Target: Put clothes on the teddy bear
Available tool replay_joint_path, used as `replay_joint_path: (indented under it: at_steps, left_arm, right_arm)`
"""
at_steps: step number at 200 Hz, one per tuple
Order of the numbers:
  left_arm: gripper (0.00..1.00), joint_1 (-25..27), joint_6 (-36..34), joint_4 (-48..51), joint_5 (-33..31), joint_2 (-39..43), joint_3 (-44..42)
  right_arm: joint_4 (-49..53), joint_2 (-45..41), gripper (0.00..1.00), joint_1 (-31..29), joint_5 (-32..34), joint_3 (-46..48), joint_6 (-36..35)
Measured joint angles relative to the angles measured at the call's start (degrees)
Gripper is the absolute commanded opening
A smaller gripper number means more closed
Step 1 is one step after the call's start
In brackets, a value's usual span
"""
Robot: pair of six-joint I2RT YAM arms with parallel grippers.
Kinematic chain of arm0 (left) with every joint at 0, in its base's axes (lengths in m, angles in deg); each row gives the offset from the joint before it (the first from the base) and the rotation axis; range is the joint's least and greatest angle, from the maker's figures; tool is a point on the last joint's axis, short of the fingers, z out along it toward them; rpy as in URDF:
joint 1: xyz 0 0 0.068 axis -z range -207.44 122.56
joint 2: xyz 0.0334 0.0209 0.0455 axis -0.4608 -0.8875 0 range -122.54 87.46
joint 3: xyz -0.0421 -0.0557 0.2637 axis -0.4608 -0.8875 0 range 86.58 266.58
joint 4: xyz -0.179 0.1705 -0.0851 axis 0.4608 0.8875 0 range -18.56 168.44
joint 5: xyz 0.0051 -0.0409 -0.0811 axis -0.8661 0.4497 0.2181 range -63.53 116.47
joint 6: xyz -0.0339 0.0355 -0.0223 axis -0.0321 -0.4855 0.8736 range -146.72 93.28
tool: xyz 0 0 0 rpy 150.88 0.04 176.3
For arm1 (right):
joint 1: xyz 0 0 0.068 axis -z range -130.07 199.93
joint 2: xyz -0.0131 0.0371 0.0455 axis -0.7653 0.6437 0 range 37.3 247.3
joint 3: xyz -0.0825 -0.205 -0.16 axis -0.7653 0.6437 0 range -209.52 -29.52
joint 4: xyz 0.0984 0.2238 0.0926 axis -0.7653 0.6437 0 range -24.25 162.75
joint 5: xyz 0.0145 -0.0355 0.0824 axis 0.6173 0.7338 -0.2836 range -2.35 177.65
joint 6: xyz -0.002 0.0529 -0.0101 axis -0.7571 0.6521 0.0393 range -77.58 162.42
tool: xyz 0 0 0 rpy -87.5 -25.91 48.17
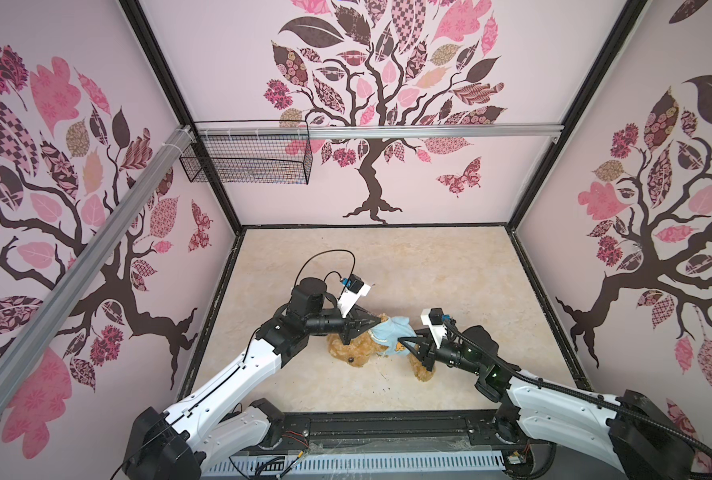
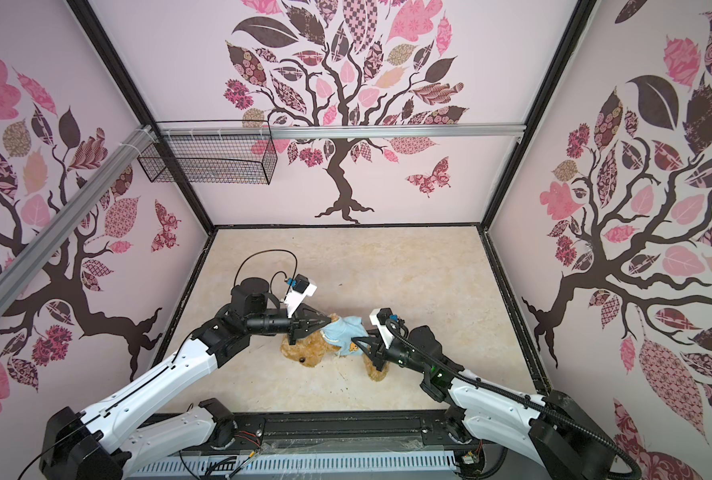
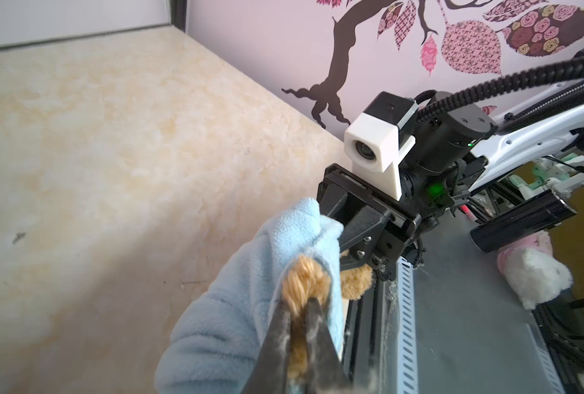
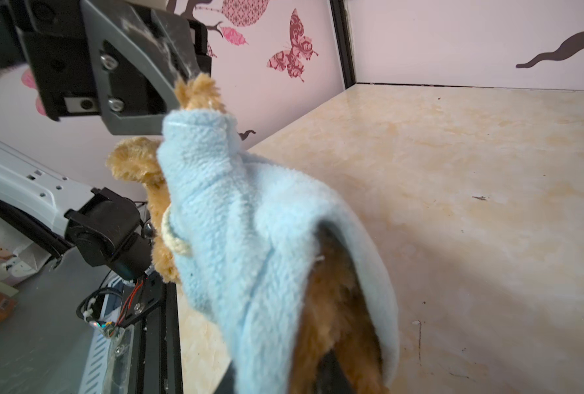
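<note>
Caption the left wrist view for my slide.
Left end effector pinches the bear by a paw poking from the hoodie sleeve.

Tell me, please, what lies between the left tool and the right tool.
The teddy bear, trunk inside the light blue hoodie, in both top views.

Far counter [image 1: 387, 257]: bare, free passage.
Near middle: teddy bear [image 1: 358, 351] lies in way.
Back-left corner: wire basket [image 1: 246, 160] hangs high.
</note>
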Motion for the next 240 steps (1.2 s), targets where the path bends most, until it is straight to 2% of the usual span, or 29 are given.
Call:
replay_joint_path:
  at_steps: [14, 31, 92, 191, 223, 240]
  left_arm:
    - [0.3, 1.0, -4.8, 5.8, -1.6, -1.6, 4.0]
    - [0.33, 1.9, -9.1, 11.0, -2.9, -3.8, 8.7]
    - [0.27, 5.2, -18.9, 23.6, -4.2, -9.4, 16.9]
    - [0.29, 9.6, -22.2, 27.3, -5.4, -16.7, 20.7]
    - [0.26, 10.6, -22.4, 27.3, -5.6, -18.6, 21.3]
    - [0.2, 11.0, -22.8, 27.3, -5.8, -19.2, 21.3]
  right_arm:
    - [3.3, 0.1, 0.02, -0.8, 0.0, -0.4, -2.5]
    - [5.6, 0.3, 0.02, -1.5, 0.0, -0.5, -4.4]
    - [8.7, 0.4, 0.02, -2.6, 0.0, -0.5, -7.9]
    - [8.7, 0.4, 0.01, -2.6, 0.0, -0.5, -8.5]
    - [8.8, 0.4, 0.01, -2.6, 0.0, -0.5, -8.5]
    - [9.0, 0.4, 0.01, -2.6, 0.0, -0.5, -8.5]
